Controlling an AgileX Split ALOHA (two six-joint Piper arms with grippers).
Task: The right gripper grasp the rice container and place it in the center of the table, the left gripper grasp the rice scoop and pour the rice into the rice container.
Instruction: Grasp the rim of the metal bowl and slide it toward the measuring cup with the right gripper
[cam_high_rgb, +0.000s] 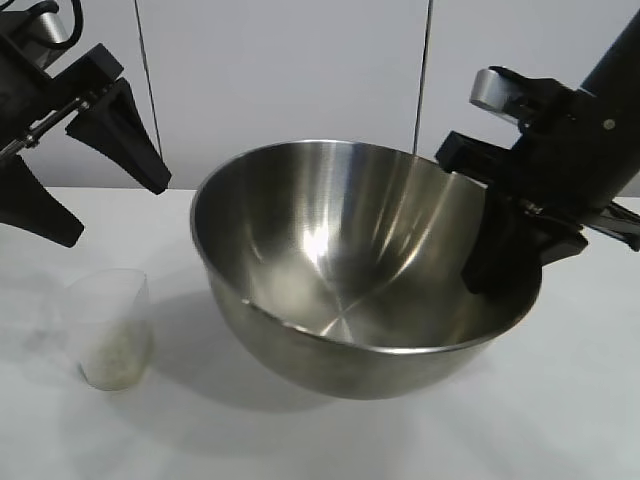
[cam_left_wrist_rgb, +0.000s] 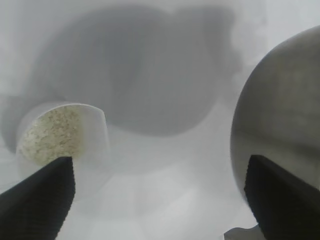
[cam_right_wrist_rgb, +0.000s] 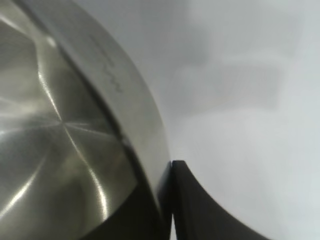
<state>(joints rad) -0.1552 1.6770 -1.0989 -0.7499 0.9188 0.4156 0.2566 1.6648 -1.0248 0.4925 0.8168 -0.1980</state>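
The rice container (cam_high_rgb: 350, 270) is clamped at its rim by the right gripper (cam_high_rgb: 490, 265); the rice scoop (cam_high_rgb: 112, 328) lies just below the spread, empty left gripper (cam_high_rgb: 100, 195).

One steel bowl (cam_high_rgb: 340, 250), one plastic scoop (cam_high_rgb: 112, 330) of rice (cam_left_wrist_rgb: 50, 135), two end effectors

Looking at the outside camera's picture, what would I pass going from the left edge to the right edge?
Left tool → rice scoop holding rice → rice container → right tool, clamped on the container's rim.
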